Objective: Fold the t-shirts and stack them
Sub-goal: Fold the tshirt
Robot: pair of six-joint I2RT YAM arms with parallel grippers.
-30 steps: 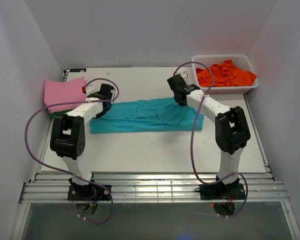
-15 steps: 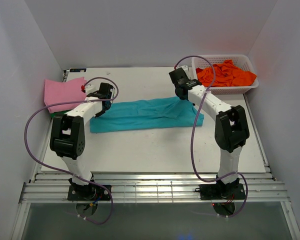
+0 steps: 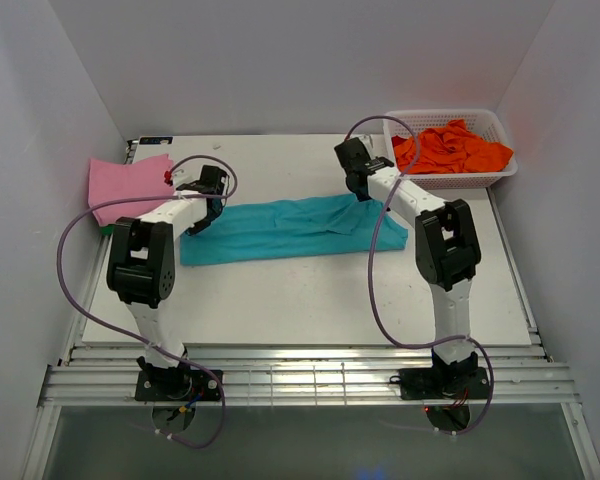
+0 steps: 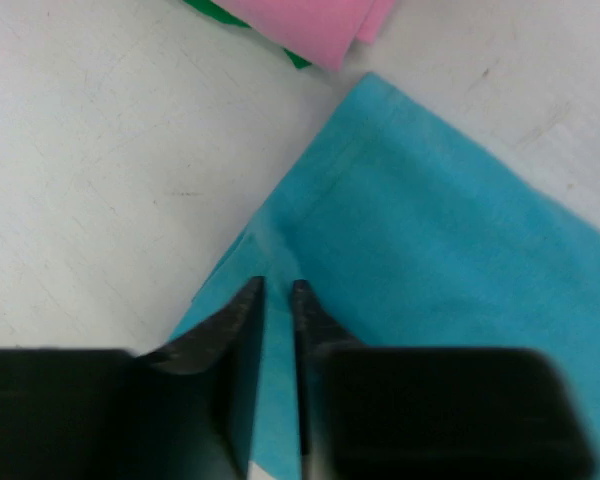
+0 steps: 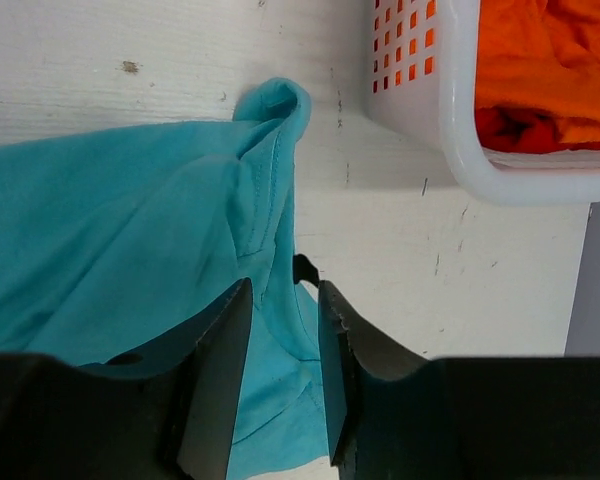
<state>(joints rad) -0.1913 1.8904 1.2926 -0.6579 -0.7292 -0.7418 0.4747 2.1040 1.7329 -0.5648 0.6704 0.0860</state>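
A teal t-shirt (image 3: pixel 290 230) lies as a long folded strip across the middle of the table. My left gripper (image 3: pixel 204 212) is at its left end, jaws nearly together on the cloth's corner (image 4: pixel 277 290). My right gripper (image 3: pixel 364 192) is at the strip's far right corner; its jaws stand a little apart around the teal sleeve seam (image 5: pixel 285 290), which is raised off the table. A folded pink t-shirt (image 3: pixel 130 185) lies at the far left on a green one (image 3: pixel 105 228); the pink edge also shows in the left wrist view (image 4: pixel 310 25).
A white basket (image 3: pixel 450 180) holding crumpled orange t-shirts (image 3: pixel 450 148) stands at the back right, close to my right gripper; its wall shows in the right wrist view (image 5: pixel 410 70). White walls close in the table on three sides.
My right gripper shifted a little at the strip's far right corner, and its elbow swung left. My left gripper stayed at the left corner.
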